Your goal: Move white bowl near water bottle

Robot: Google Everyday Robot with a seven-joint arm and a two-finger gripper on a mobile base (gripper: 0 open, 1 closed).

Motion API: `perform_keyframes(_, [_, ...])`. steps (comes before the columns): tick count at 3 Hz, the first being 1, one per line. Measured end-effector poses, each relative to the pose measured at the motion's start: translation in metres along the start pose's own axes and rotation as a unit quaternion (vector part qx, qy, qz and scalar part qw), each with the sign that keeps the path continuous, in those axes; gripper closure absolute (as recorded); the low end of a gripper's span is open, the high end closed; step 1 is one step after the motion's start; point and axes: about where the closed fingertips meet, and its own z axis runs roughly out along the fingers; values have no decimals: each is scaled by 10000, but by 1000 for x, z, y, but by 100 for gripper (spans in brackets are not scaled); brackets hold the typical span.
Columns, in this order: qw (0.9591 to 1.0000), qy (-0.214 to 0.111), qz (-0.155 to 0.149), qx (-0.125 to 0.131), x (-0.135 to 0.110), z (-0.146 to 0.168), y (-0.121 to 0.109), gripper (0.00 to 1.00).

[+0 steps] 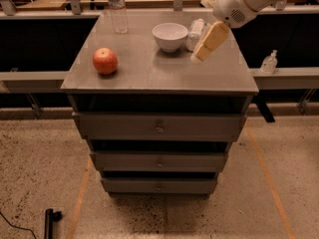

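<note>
The white bowl [170, 36] stands upright on the grey cabinet top [149, 71], right of centre towards the back. The water bottle [117, 10], clear with a pale label, stands at the back left of the top. My gripper [209, 42] comes in from the upper right and hangs over the right part of the top, a little to the right of the bowl and in front of a short whitish container [195, 34]. It holds nothing that shows.
A red apple [105, 60] lies on the left front of the top. A small clear pump bottle [269, 62] stands on the ledge to the right. The cabinet has three drawers [159, 128] below. A dark tool [49, 221] lies on the floor.
</note>
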Motion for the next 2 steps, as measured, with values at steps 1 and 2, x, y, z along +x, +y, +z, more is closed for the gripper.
perform_keyframes(1, [10000, 0, 0, -1, 0, 0, 0, 0])
perform_keyframes(2, [9997, 64, 214, 133, 1, 16, -14, 0])
